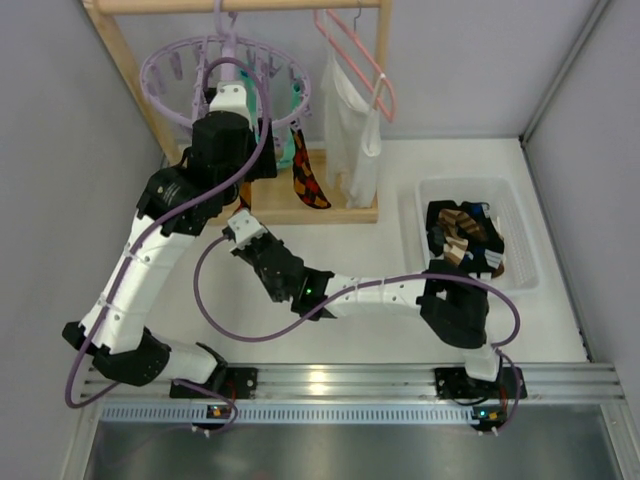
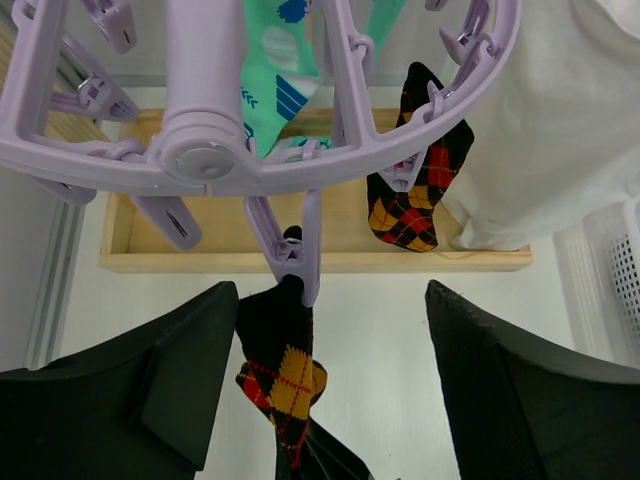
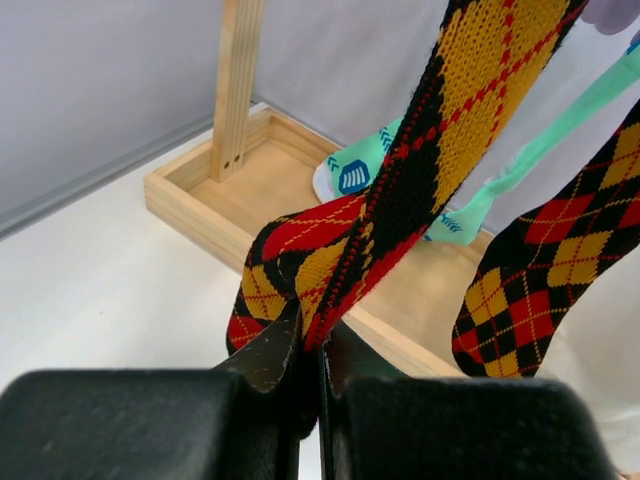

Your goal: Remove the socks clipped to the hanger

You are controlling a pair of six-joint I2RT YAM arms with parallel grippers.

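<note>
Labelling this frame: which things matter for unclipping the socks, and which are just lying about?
Job: lavender hanger, argyle sock held by right gripper, second argyle sock, mint sock, open left gripper.
Lying about: white garment, pink hanger, wooden stand.

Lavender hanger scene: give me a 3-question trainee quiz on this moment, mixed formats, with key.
1. True or false: the right gripper is shut on the lower end of a diamond sock.
2. The left gripper is: A) shut on a clip; B) open, straddling the clip that holds that sock; C) shut on the mint sock.
3. Fill in: loose socks lie in the white ____ on the right arm's side.
Key: 1 true; 2 B; 3 basket.
</note>
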